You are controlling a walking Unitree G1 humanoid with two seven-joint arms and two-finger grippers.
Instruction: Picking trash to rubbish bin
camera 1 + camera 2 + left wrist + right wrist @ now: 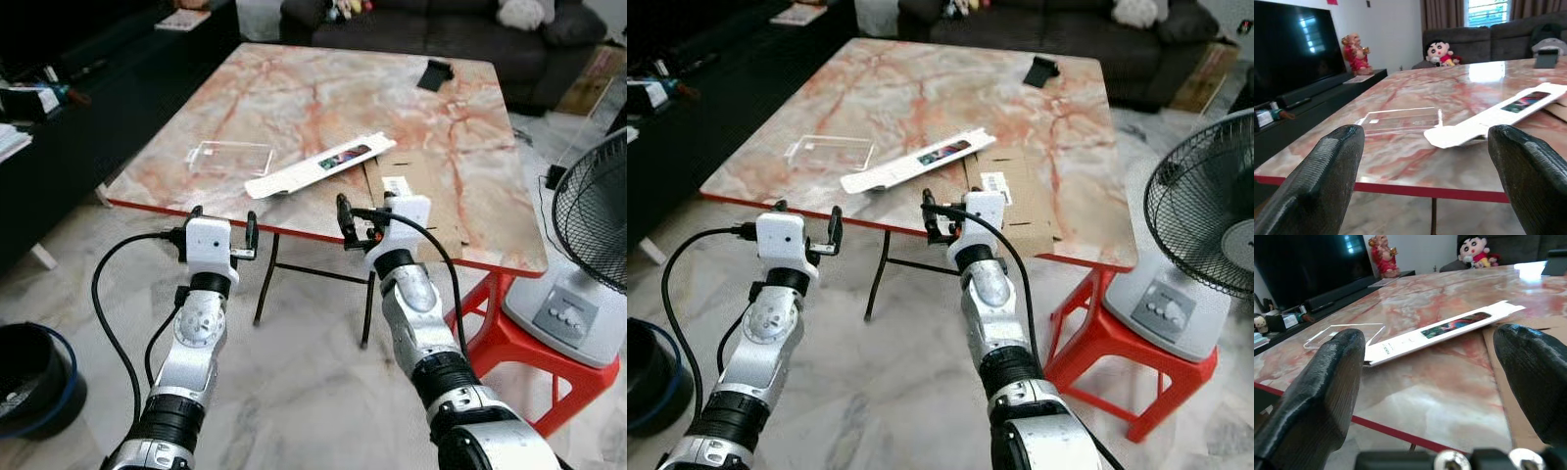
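Facing the near edge of the tabletop (pixel 294 93), the robot holds both arms raised and level with it, apparently so that the wrist cameras look straight across the marble surface at the litter there. The left gripper (pixel 221 227) and the right gripper (pixel 361 223) each hover just short of the red rim, neither touching anything, and on both the two black fingers stand wide apart with nothing between them.

The trash lies on the near half of the tabletop. A long white flattened box (pixel 320 164), with a colourful printed panel, lies slanted across the middle; its near end points toward the gap between the two arms. Just beside that end, toward the robot's left, sits a clear plastic tray (pixel 231 157), and on the right the box overlaps a flat sheet of cardboard (pixel 411 191) bearing a white label. The right gripper is just in front of the cardboard's near edge, with the box a little beyond and to its left. The left gripper is nearest the plastic tray, though still apart from it.

A dark round bin (pixel 29 377) stands on the floor to the robot's left, well apart from the tabletop, so anything picked up would likely have to be carried down and across to it. No piece has been lifted yet.
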